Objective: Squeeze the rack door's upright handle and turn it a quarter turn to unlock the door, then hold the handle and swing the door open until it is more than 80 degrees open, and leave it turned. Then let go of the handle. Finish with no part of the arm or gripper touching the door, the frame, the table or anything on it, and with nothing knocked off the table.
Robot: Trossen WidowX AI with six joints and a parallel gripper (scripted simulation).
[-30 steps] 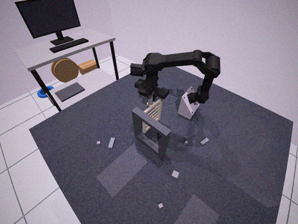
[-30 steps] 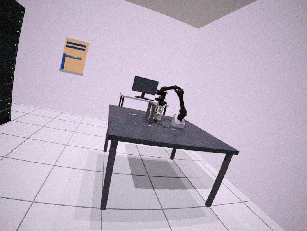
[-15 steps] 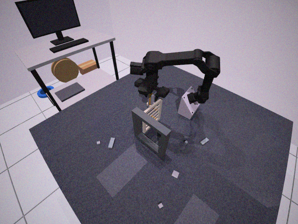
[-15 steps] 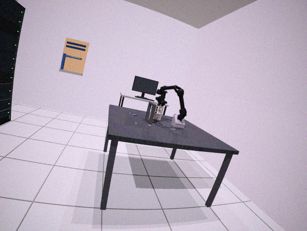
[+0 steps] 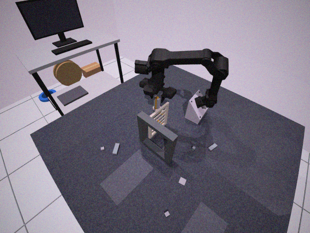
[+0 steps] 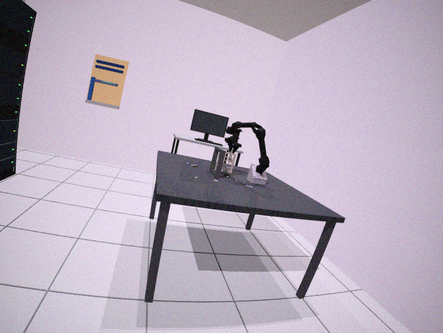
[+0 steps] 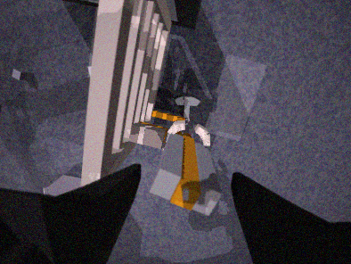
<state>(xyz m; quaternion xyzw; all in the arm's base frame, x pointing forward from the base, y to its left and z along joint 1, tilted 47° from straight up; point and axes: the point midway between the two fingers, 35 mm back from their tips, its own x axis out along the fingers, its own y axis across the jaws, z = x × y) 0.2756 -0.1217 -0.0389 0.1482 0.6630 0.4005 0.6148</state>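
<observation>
While the door [image 5: 166, 113] [image 6: 229, 162] [image 7: 94, 111] stands swung out from the dark frame [image 5: 157, 125] [image 6: 215, 162], the tool [image 5: 158, 98] [image 6: 234, 151] [image 7: 186, 174] is positioned over the handle [image 5: 155, 103] [image 7: 191, 165] in the top view. The handle, grey with an orange stripe, is located at the side of the pale, slatted door. The arm [image 5: 185, 57] [image 6: 263, 143] arches from a pale wedge-shaped base [image 5: 191, 113] [image 6: 251, 179] on the dark worktop [image 5: 238, 170] [image 6: 229, 198]. Small light blocks lie apart around the frame, including a long block [image 5: 115, 148] and a flat square block [image 5: 182, 181]. In the exterior view, the frame stands upright on the worktop, with the door on its arm-facing side. The tool points downward near the top of the door; contact cannot be determined at this scale. In the wrist view, the tool is set wide and grips nothing. The handle lies between the lines of the two black fingers, with a visible gap on each side. The door slats extend upward on the left of the picture, beside the handle.
</observation>
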